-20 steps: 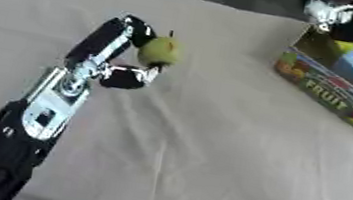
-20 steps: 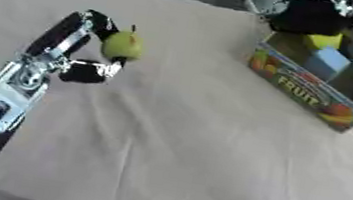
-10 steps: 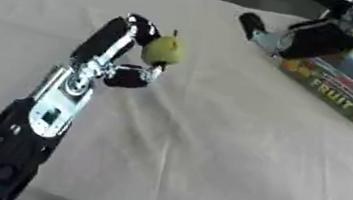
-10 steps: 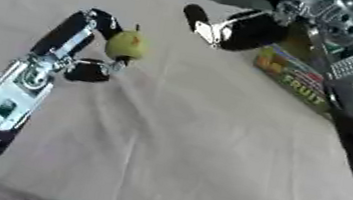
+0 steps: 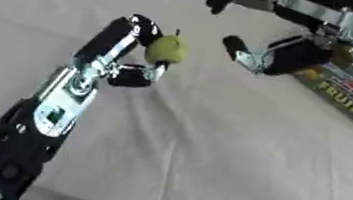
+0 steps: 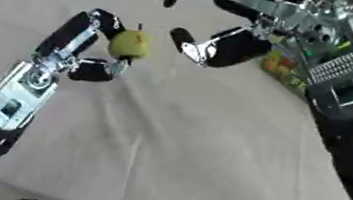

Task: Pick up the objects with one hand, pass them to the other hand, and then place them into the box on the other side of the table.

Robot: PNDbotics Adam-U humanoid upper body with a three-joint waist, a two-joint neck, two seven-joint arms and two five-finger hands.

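Yellow-green pear (image 5: 166, 50) is pinched in the left hand (image 5: 135, 52), held up off the cloth (image 5: 207, 152). Right hand (image 5: 268, 56) hangs just beside it with fingers spread, not touching. Box (image 5: 337, 93) sits right behind that hand, mostly hidden I think.

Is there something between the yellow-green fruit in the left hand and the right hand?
Nothing. In the left eye view only bare cloth shows between the fruit, held in the left hand, and the open right hand.
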